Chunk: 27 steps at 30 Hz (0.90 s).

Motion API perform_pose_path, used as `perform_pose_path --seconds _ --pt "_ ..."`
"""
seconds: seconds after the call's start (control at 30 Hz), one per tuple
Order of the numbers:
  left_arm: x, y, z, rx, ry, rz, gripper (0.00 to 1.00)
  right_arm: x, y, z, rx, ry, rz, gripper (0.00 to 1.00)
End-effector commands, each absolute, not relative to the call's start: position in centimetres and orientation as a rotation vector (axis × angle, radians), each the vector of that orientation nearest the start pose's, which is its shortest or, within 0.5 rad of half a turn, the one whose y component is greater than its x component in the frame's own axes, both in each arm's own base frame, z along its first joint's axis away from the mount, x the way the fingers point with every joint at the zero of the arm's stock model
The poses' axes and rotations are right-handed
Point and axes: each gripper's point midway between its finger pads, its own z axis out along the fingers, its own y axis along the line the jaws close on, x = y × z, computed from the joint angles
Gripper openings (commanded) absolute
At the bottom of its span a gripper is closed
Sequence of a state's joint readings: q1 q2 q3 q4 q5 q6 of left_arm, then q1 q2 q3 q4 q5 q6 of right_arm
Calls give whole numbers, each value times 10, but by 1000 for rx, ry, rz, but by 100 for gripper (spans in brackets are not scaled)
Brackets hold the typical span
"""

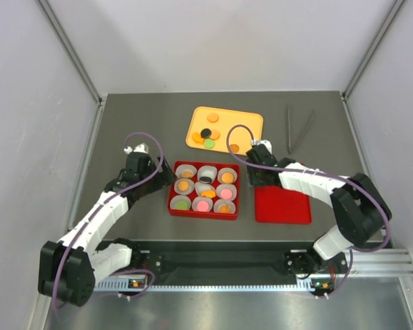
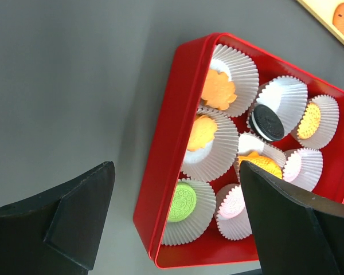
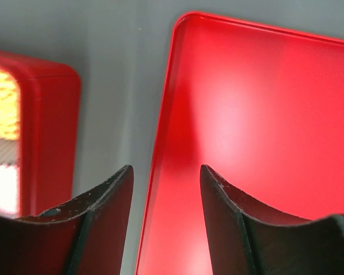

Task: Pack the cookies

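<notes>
The left hand (image 1: pixel 166 181) (image 2: pixel 175 172) hangs at the left side of the red tin (image 1: pixel 171 201) (image 2: pixel 171 120), its jaws spread wide and holding nothing. In the left wrist view one finger (image 2: pixel 74 217) is over bare worktop (image 1: pixel 124 124) and the other (image 2: pixel 286 223) is over the tin's inside, so the left wall lies between them. Whether either finger touches the tin I cannot tell.

The tin stands near the middle of the worktop and holds nine white paper cups (image 2: pixel 218 163) in three rows of three. One of the cookies (image 1: pixel 184 185) shows in each cup. Most are orange, with a green cookie (image 1: pixel 182 204) (image 2: pixel 182 201) in the near-left cup, a pink cookie (image 1: pixel 204 205) next to it and a black cookie (image 1: pixel 206 177) (image 2: pixel 268 122) in the far middle cup. Beyond the tin a yellow tray (image 1: pixel 242 122) carries more loose cookies, orange ones with one black and one green among them.

Just right of the tin lies a flat red lid (image 1: pixel 286 206) (image 3: pixel 264 114), with a strip of worktop between the two. The right hand (image 1: pixel 257 181) (image 3: pixel 166 169) is over the lid's left edge, its fingers a little apart with nothing clamped. In the right wrist view the edge runs through the gap between them. At the far right a pair of thin dark tongs lies on the worktop
</notes>
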State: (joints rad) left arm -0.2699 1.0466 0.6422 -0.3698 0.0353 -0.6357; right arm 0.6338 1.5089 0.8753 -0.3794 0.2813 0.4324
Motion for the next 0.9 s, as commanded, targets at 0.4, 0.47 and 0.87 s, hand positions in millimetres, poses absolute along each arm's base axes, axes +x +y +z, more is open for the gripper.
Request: perform_pose_path --seconds 0.4,0.47,0.87 --pt "288 -117 115 -402 2281 -542 94 330 194 52 -163 2474 -17 44" --pt "288 -117 116 -398 2279 -546 94 333 193 55 -165 2469 -31 43" --pt "291 -122 136 -361 2250 -580 94 333 193 40 -193 2516 -63 36"
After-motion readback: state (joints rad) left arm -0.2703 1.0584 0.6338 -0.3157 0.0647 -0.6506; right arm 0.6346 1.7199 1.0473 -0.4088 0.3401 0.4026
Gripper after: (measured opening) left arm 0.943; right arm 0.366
